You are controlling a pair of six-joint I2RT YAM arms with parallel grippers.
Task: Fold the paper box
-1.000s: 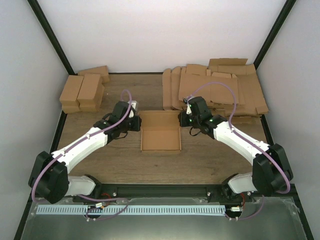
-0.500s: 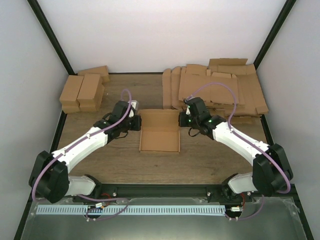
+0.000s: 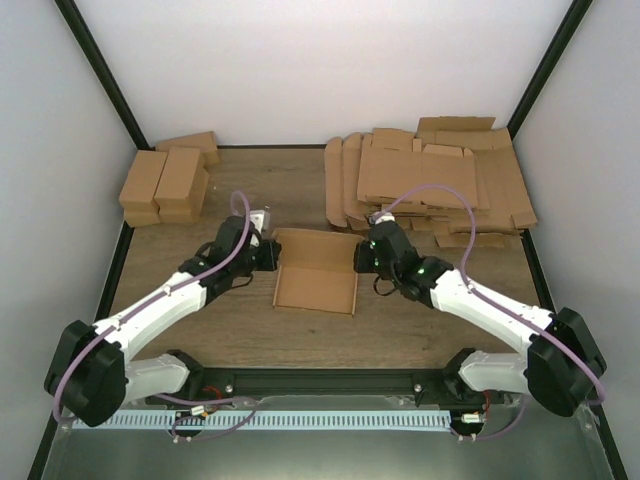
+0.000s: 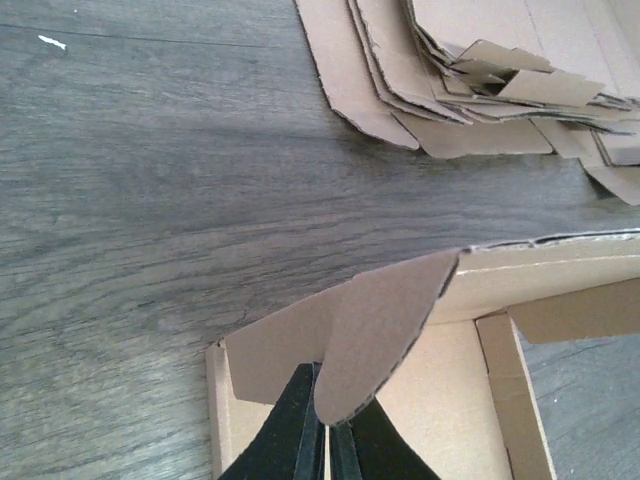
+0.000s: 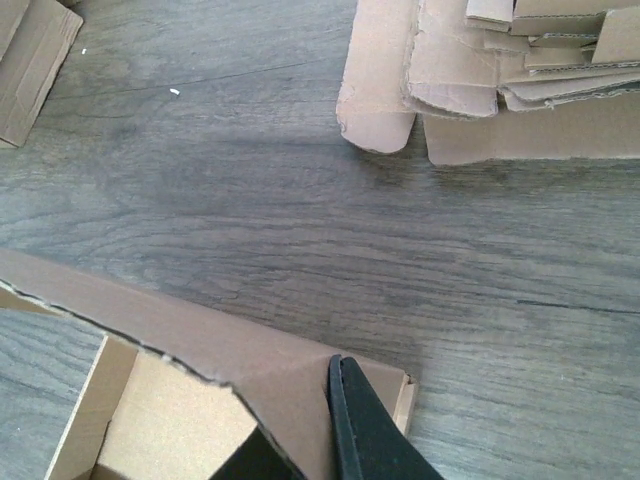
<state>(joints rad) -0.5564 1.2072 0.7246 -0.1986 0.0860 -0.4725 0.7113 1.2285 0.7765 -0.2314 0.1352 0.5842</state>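
The paper box [image 3: 318, 272] is a shallow brown cardboard tray, partly folded, at the table's middle between both arms. My left gripper [image 3: 271, 252] is shut on the box's left wall, where a rounded flap [image 4: 385, 330] stands up between the fingers [image 4: 295, 430]. My right gripper [image 3: 362, 256] is shut on the box's right wall near its far corner [image 5: 300, 385]; one black finger [image 5: 358, 425] lies outside the wall, the other inside. The box's far wall [image 4: 545, 270] stands up, and the near side lies open and flat.
A heap of flat brown cardboard blanks [image 3: 430, 175] lies at the back right, just behind the box. A group of finished brown boxes [image 3: 168, 180] stands at the back left. Black frame posts and white walls close the table in.
Both arms have drawn back toward the near edge, pulling the box with them. The box has shifted nearer and turned slightly.
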